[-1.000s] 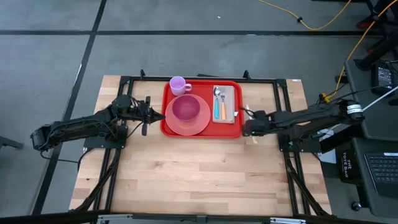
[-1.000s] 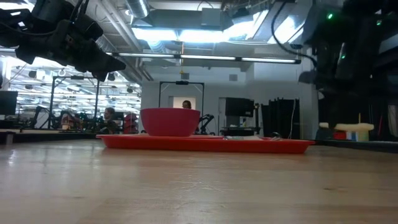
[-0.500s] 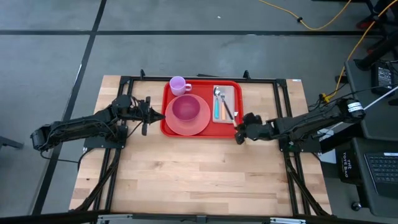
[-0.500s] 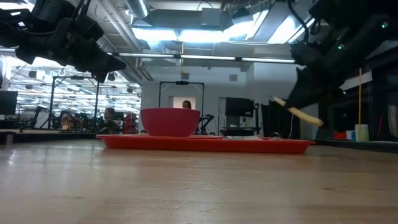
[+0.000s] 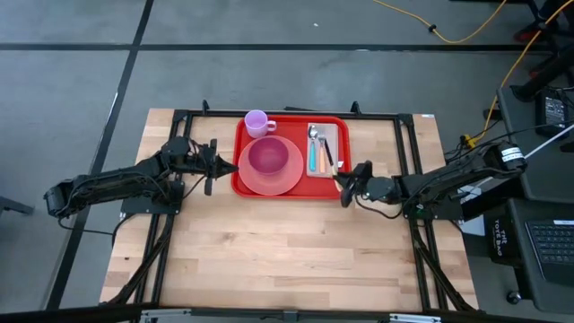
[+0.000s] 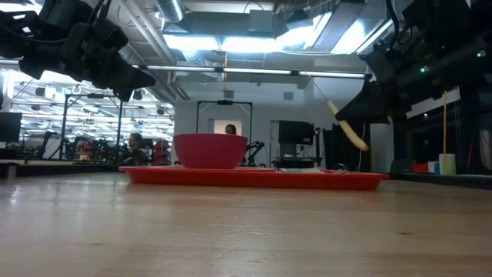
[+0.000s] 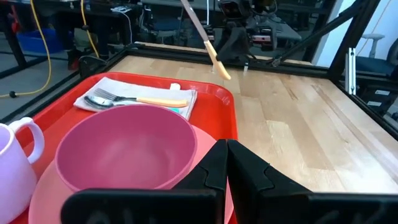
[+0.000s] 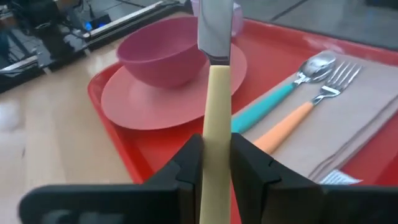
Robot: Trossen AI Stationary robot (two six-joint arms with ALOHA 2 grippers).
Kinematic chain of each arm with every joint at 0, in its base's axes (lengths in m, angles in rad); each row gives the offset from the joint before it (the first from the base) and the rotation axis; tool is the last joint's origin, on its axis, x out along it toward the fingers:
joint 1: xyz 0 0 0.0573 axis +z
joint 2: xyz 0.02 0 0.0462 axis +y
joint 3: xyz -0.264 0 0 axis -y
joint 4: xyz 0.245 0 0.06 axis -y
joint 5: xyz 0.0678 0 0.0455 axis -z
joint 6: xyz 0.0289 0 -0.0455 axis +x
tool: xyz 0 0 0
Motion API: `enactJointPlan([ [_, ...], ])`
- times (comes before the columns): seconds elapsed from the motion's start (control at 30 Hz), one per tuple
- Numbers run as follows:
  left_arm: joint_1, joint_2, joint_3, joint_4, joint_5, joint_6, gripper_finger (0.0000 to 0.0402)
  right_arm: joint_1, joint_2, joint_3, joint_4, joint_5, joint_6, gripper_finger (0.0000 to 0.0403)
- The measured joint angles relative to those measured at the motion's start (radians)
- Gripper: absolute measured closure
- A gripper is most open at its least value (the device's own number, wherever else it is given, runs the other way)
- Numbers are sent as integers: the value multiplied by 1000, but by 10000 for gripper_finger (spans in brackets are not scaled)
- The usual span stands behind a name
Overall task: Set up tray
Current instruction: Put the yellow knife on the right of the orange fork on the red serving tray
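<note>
Wooden desk (image 5: 269, 242) is carrying the tray (image 5: 291, 190) upper centre; right pincer (image 5: 342, 182) is gripping a knife (image 5: 328, 158), apparently cream-handled, over its right edge; left pincer (image 5: 213, 164) is waiting clenched, centre left.

The table (image 5: 269, 251) has a top of light wooden planks, joined side by side, with a black metal frame (image 5: 377, 117) running along its far edge and down both sides. Directly on the wood lies the tray (image 5: 240, 179), a bright red rectangle with rounded corners and a raised rim. It sits flat at the far middle of the table, just inside the far bar of the frame.
</note>
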Motion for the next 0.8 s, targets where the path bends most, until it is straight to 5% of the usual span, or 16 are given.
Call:
enactJointPlan([
  [0.8, 0, 0, 0, 8, -1, 96, 397, -31, 103, 17, 114, -5, -39, 341],
])
